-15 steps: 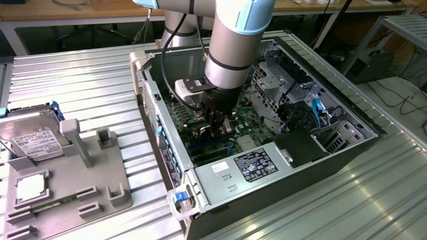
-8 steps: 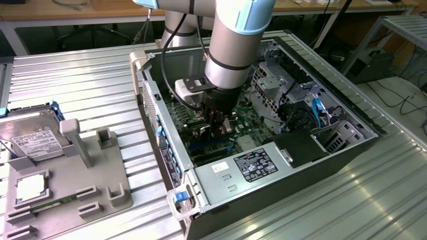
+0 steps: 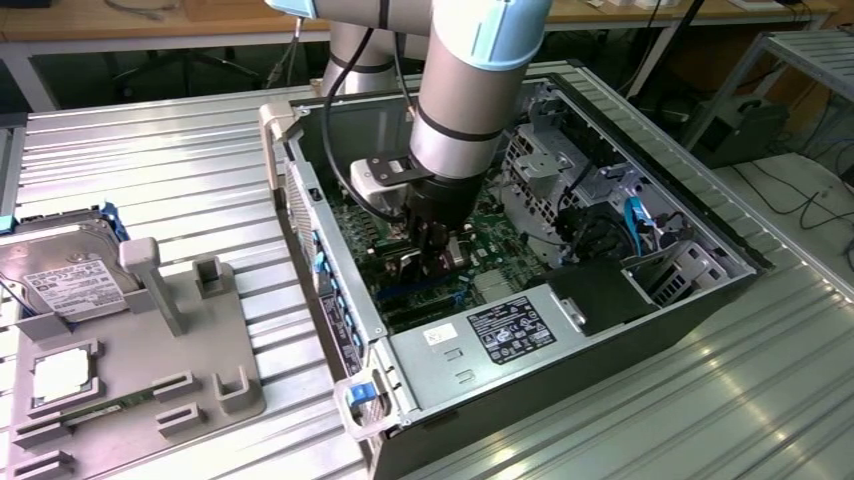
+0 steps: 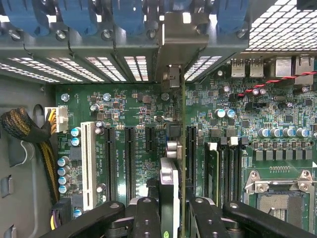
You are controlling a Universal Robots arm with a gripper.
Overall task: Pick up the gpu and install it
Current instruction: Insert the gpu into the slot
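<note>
One arm is all I have on this rig, and its gripper [image 3: 430, 262] is down inside the open grey metal computer case [image 3: 694, 225] that lies on its side on the ribbed metal bench [image 3: 160, 160]. From my wrist camera I see the gripper [image 4: 174, 210] pinching the gpu [image 4: 171, 163], a thin black circuit card seen edge-on, standing upright between the black fingers [image 4: 146, 218]. Its narrow edge runs straight away from the camera, with a silvery metal piece on the near part and a green board edge along one side. At the far end its silvery bracket [image 4: 173, 44] meets the case's rear wall, among the perforated slot covers and blue plastic latches [image 4: 126, 15].

The card stands over the green motherboard [image 4: 133, 148], in line with the row of long black expansion slots [image 4: 130, 158] and beside one white slot [image 4: 89, 166]. I cannot tell whether its lower edge is seated in a slot or just above it. In the exterior view the card is mostly hidden behind the gripper and the arm's grey forearm [image 3: 467, 100].

Elsewhere in the case I see the silver power supply box with a white label [image 3: 501, 335] and a braided cable bundle [image 4: 27, 131]. Outside the case, toward the exterior view's left, a grey plastic parts fixture [image 3: 147, 370] holds a boxy silver hard drive with a white label [image 3: 60, 280], well apart from the gripper.
</note>
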